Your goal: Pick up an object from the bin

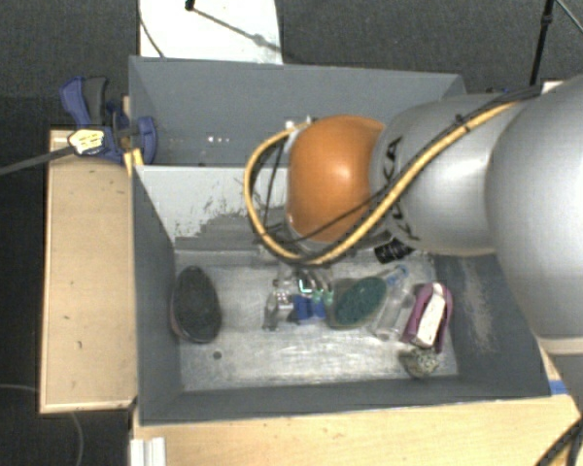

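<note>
"Grey bin (160,260), middle of the floor: which item lies at the gripper (290,297)?" asks the clerk.

"Item one: blue piece (308,308), small and angular, just beside the gripper's tip. Item two: green oval (358,301), touching the blue piece on its right. Item three: dark oval (196,305), well apart, near the left wall. Also a clear wrap (396,304), a purple block (428,316) and a speckled ball (420,362), heaped toward the right," the checker answers.

"State of the gripper?"

"Low over the floor, beneath the orange cover (332,178). How far it stands open cannot be told, and no item is seen in its hold."

"Handling of the blue piece?"

"Judged hard plastic, so light, stiff and probably slick. It offers little to grip and may skid on the metal or twist out of a loose hold. It is best taken squarely across its narrow sides, low down, keeping clear of the green oval that leans on it. Its exact shape is too small to make out."
</note>
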`<state>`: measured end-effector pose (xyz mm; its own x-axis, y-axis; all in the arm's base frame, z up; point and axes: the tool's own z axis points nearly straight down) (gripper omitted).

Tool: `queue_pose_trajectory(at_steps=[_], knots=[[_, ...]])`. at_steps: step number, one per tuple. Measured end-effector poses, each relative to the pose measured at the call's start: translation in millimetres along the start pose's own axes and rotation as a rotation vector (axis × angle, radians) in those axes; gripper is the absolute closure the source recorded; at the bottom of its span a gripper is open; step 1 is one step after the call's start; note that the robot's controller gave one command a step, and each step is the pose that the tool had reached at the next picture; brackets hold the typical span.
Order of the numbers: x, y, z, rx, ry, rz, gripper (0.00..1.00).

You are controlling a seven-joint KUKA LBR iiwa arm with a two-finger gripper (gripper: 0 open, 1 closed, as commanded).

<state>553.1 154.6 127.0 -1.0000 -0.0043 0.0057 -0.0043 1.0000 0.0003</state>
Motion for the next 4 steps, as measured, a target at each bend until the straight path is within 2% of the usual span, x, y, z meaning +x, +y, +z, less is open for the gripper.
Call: queue_pose_trajectory(at_steps=[1, 2, 3, 4], knots=[[-2.6, -70, 55, -0.004, -0.011, 0.102, 0.00], [-4.4, -68, 52, -0.004, -0.018, 0.101, 1.00], [-21.6, -86, -63, -0.001, -0.017, 0.040, 1.00], [-21.6, -104, -156, 0.001, -0.012, -0.282, 1.00]])
